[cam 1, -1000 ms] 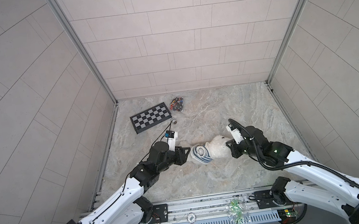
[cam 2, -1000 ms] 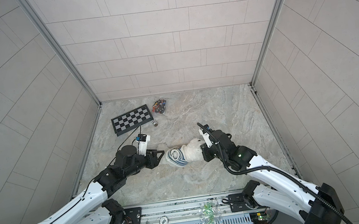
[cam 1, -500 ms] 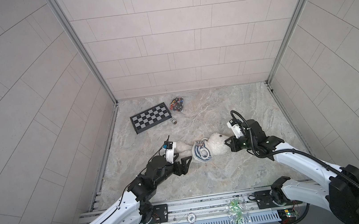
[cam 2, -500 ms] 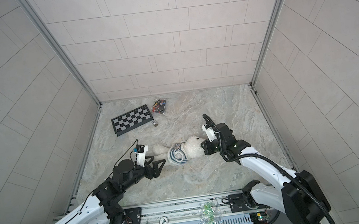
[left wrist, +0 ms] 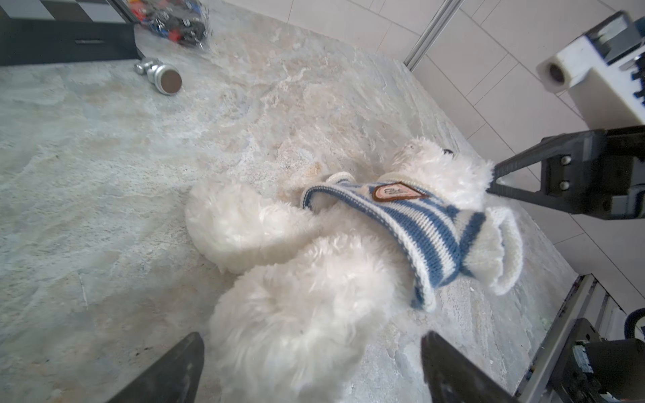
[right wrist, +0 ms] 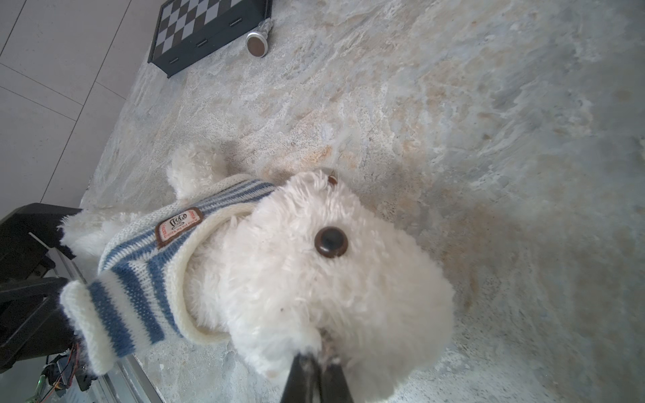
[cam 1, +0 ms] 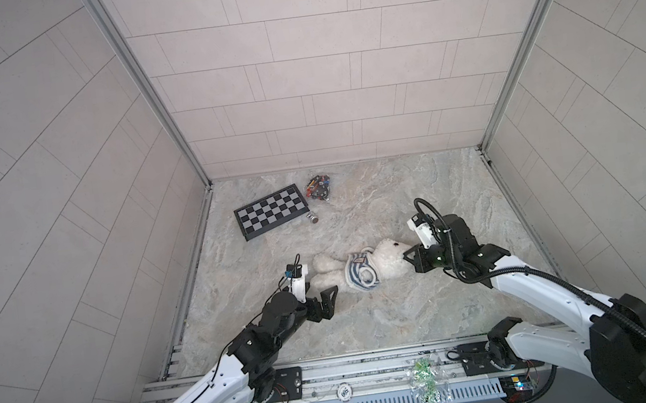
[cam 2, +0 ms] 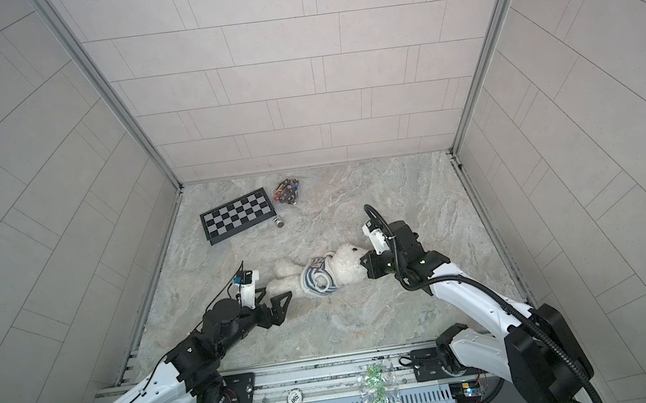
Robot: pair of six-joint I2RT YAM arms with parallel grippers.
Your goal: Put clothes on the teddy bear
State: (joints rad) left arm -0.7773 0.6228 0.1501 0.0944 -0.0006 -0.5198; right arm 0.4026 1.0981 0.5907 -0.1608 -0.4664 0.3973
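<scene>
The white fluffy teddy bear (cam 1: 388, 260) lies on the marble floor in both top views, head to the right and legs to the left. A blue-and-white striped shirt (cam 1: 357, 275) is bunched round its chest, with one sleeve hanging empty (right wrist: 97, 324). My right gripper (cam 1: 405, 257) is shut on the fur at the side of the bear's head (right wrist: 314, 279). My left gripper (cam 1: 320, 291) stands wide open at the bear's feet. In the left wrist view one leg (left wrist: 279, 314) lies between the spread fingers, which do not pinch it.
A folded chessboard (cam 1: 271, 217) lies at the back left. Beside it are a clear bag of small coloured pieces (cam 1: 318, 186) and a small silver cylinder (cam 1: 312, 217). The metal rail (cam 1: 334, 372) runs along the front edge, with a bag of green parts (cam 1: 423, 382) on it.
My left gripper let go of the shirt, opened wide and drew back toward the front left. My right gripper stayed at the bear's head, which hardly moved.
</scene>
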